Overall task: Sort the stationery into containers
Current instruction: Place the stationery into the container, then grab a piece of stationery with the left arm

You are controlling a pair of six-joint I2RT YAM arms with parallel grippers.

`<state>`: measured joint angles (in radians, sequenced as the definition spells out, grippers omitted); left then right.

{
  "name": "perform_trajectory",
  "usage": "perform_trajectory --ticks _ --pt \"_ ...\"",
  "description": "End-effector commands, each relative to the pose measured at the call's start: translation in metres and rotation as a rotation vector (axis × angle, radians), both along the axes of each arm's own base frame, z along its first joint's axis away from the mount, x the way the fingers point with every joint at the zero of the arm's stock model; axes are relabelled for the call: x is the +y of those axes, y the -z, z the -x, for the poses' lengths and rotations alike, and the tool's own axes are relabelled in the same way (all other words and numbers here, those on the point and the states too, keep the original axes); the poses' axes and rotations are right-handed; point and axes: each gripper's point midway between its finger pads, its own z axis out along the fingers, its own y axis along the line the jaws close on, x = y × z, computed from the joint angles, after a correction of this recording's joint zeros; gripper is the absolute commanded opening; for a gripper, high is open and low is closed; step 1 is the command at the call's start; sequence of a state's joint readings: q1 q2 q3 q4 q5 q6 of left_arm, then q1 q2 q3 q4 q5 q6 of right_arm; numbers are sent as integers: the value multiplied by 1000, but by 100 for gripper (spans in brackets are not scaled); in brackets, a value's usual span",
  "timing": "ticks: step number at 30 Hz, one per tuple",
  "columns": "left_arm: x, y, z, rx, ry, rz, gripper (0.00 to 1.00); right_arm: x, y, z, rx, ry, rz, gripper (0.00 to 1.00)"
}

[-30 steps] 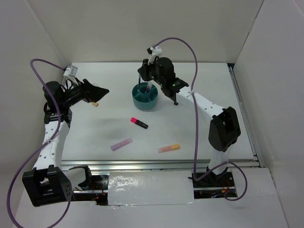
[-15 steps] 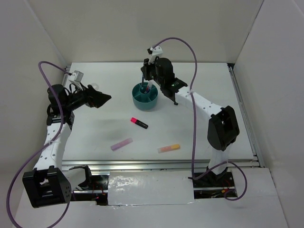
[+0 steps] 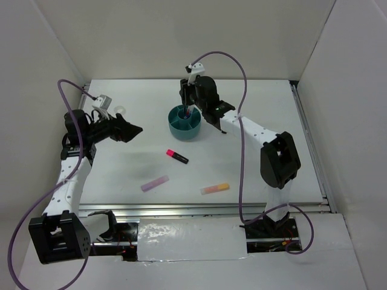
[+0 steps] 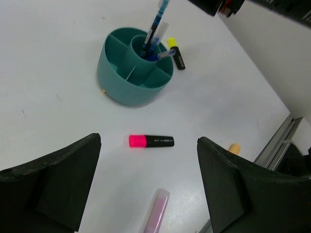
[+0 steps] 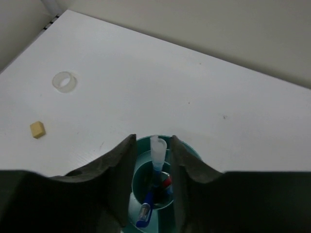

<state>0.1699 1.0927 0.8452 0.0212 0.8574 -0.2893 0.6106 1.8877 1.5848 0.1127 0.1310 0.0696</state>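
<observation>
The right gripper (image 5: 152, 140) hung over the teal organizer (image 4: 127, 93). Its fingers were parted narrowly on either side of a blue pen (image 5: 158, 149) and did not appear to touch it. The pen stood nearly upright in the centre well, clear end up. The left gripper (image 4: 148, 141) gaped wide and empty above the table's left side. A pink-capped highlighter (image 4: 151, 141) lay flat near the organizer, its long axis running across the left wrist view, cap to the left.
</observation>
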Motion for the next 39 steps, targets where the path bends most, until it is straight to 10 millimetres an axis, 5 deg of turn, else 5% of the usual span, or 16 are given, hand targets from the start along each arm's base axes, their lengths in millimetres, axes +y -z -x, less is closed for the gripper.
perform_trajectory --ticks 1,3,7,11,14,21,26,27,31,39 --pt "-4 13 8 -11 75 -108 91 2 -44 1 -33 0 -90 47" --pt "-6 34 18 -7 141 -212 88 2 -57 10 -27 -16 -107 56" --pt "-14 65 44 -42 310 -409 84 -2 -89 28 -50 -39 -136 57" --pt "-31 98 84 -10 497 -568 79 -24 -135 61 -104 -95 -135 56" --pt "-42 117 101 -10 598 -674 77 -46 -145 84 -142 -133 -74 55" --pt "-25 165 123 220 722 -856 69 -112 -119 128 -143 -137 82 51" --pt "-21 183 127 259 722 -909 69 -122 -63 163 -83 -210 191 49" --pt "-21 187 127 266 717 -914 69 -124 -65 169 -96 -214 192 49" --pt "-33 200 125 290 713 -918 69 -129 -33 185 -59 -256 262 49" --pt "-76 207 115 300 672 -880 68 -149 -9 200 -65 -226 346 51"
